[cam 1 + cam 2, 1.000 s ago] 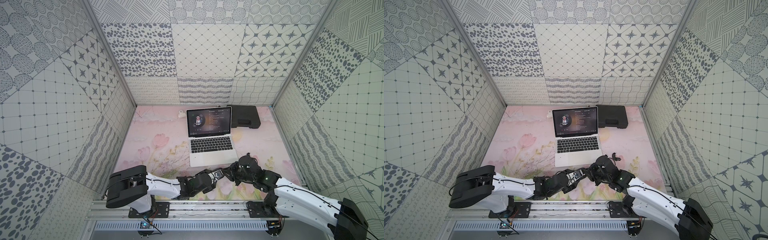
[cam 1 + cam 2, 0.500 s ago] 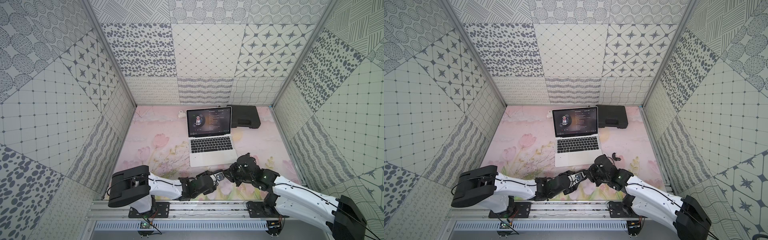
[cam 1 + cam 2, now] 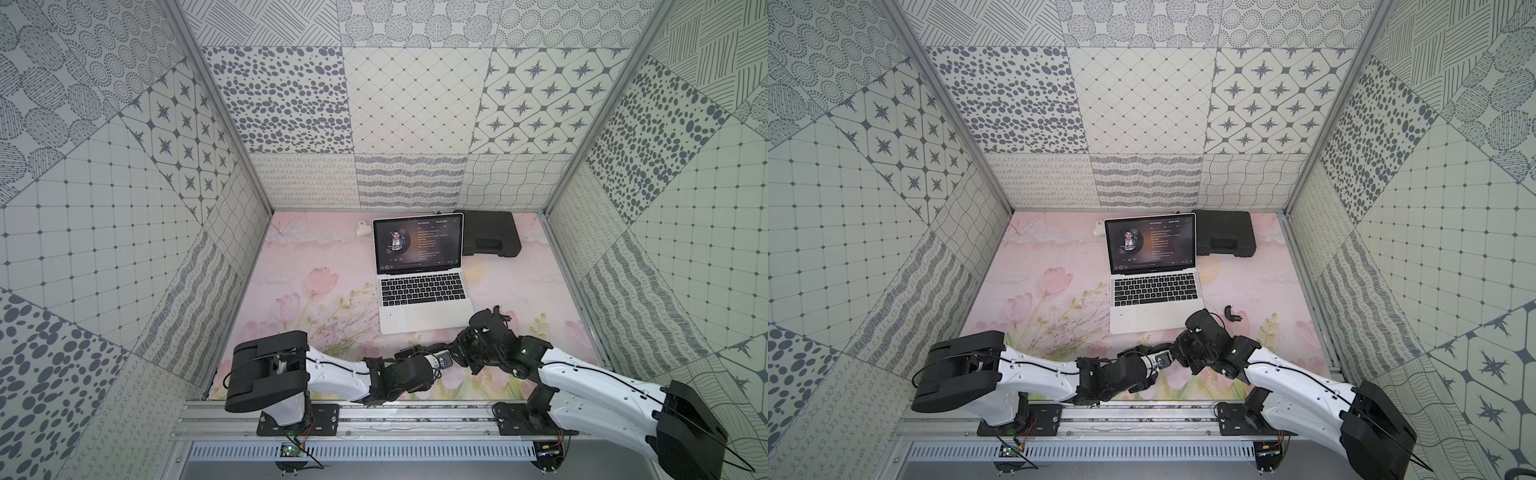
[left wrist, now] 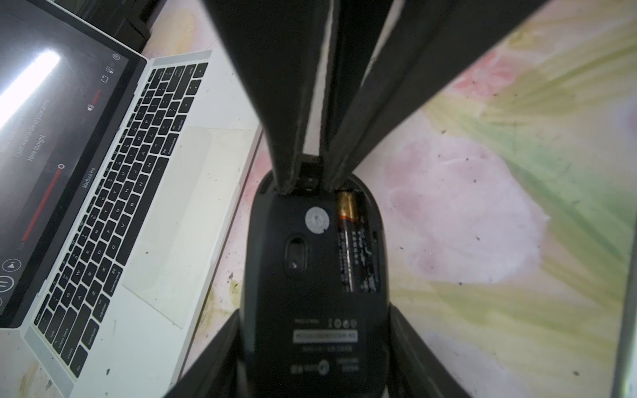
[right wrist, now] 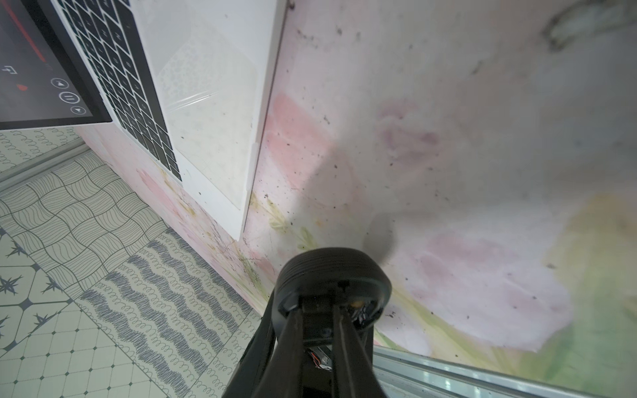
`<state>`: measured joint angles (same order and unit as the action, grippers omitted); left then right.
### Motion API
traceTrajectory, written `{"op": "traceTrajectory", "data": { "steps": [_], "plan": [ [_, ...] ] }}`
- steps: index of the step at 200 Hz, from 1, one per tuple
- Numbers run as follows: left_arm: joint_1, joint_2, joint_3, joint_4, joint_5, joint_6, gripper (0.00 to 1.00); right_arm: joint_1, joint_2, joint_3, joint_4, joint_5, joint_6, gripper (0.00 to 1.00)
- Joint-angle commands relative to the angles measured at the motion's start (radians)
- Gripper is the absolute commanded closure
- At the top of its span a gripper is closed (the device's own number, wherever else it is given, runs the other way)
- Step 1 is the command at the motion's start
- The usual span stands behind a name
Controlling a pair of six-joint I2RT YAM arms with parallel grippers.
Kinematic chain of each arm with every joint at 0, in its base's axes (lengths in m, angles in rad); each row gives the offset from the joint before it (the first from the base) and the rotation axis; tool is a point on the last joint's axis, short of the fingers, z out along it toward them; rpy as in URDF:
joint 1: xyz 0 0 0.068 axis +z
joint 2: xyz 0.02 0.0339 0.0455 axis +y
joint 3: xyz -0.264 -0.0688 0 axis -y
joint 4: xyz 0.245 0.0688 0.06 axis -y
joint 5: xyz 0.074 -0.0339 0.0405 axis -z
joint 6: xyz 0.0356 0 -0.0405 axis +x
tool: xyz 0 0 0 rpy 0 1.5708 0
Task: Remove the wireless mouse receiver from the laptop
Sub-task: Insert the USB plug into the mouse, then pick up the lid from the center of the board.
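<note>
The silver laptop (image 3: 419, 291) (image 3: 1154, 291) stands open mid-table, its dark screen lit. Just in front of it both grippers meet. My left gripper (image 4: 315, 320) (image 3: 436, 359) is shut on a black mouse (image 4: 310, 262), which is turned underside up with its battery bay open. My right gripper (image 4: 308, 179) (image 5: 317, 310) (image 3: 1173, 357) is shut on the wireless mouse receiver (image 4: 309, 172), a tiny black nub. The nub sits at the mouse's end beside the battery, apart from the laptop (image 4: 193, 179) (image 5: 213, 103).
A black plastic case (image 3: 490, 239) (image 3: 1225, 237) lies behind the laptop on the right. A small white object (image 3: 362, 227) sits at the back, left of the screen. A small bent black piece (image 3: 1231, 312) lies right of the laptop. Patterned walls enclose the mat.
Both arms have shifted only slightly, staying together in front of the laptop. Both grips are unchanged.
</note>
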<state>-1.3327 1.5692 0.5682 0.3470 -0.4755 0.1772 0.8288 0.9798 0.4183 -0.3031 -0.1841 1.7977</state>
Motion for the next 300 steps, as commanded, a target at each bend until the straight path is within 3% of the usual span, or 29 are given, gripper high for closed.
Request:
{"op": "traceTrajectory", "data": {
  "steps": [1,112,192,233,249,268,286,300],
  "plan": [
    [-0.015,0.000,0.016,0.106,0.021,0.026,1.00,0.002,0.015,0.042,0.050,-0.044,-0.023,0.83],
    [0.029,-0.052,-0.011,0.113,0.067,-0.028,1.00,0.002,0.027,0.051,0.063,-0.065,-0.024,0.60],
    [0.116,-0.106,-0.013,0.050,0.185,-0.089,1.00,0.001,-0.115,0.089,-0.074,-0.016,-0.043,0.25],
    [0.135,-0.108,-0.002,0.010,0.223,-0.105,1.00,-0.010,-0.178,0.115,-0.137,-0.005,-0.086,0.16],
    [0.156,-0.110,0.020,-0.037,0.268,-0.128,1.00,-0.082,-0.230,0.111,-0.185,-0.004,-0.130,0.15],
    [0.174,-0.131,0.015,-0.058,0.321,-0.149,1.00,-0.251,-0.286,0.096,-0.247,-0.051,-0.230,0.15],
    [0.217,-0.145,0.023,-0.111,0.427,-0.178,1.00,-0.424,-0.276,0.117,-0.316,-0.098,-0.434,0.14],
    [0.238,-0.138,0.044,-0.175,0.501,-0.179,1.00,-0.495,-0.190,0.206,-0.352,-0.125,-0.629,0.14]
  ]
}}
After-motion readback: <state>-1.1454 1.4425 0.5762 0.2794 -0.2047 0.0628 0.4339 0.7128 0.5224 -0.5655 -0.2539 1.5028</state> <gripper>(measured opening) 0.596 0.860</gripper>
